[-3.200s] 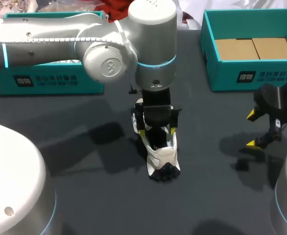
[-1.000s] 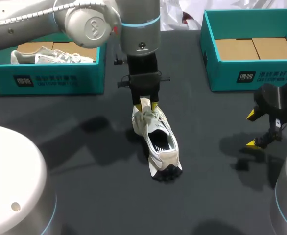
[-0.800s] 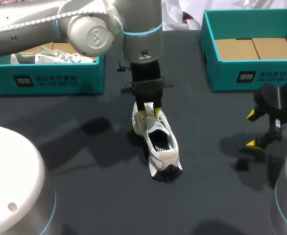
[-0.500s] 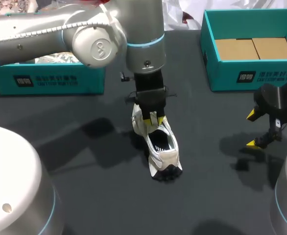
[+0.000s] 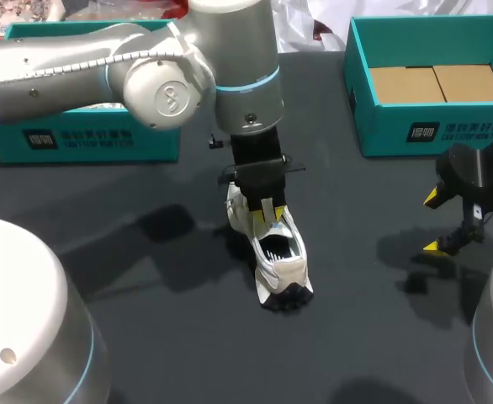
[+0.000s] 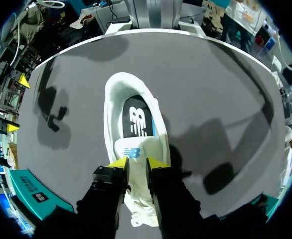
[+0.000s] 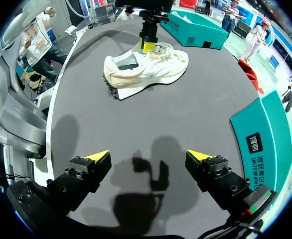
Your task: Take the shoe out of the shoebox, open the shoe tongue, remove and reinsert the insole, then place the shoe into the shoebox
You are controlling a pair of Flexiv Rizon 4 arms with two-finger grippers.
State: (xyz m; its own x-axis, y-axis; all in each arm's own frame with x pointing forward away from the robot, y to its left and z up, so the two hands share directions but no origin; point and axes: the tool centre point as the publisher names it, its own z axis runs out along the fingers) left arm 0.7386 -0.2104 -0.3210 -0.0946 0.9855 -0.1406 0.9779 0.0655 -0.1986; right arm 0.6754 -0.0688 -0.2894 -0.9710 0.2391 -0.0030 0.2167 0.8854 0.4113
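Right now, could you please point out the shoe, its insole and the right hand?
shoe (image 5: 282, 271): head view, on its white heel.
insole (image 6: 137, 117): left wrist view, on the dark patch inside the opening.
right hand (image 7: 148, 155): right wrist view, midway between its yellow tips.

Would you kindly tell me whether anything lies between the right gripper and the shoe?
Nothing visible does. Only bare table lies between the open right gripper and the shoe. The left gripper, shut on the shoe's tongue, is at its far side, not in the way.
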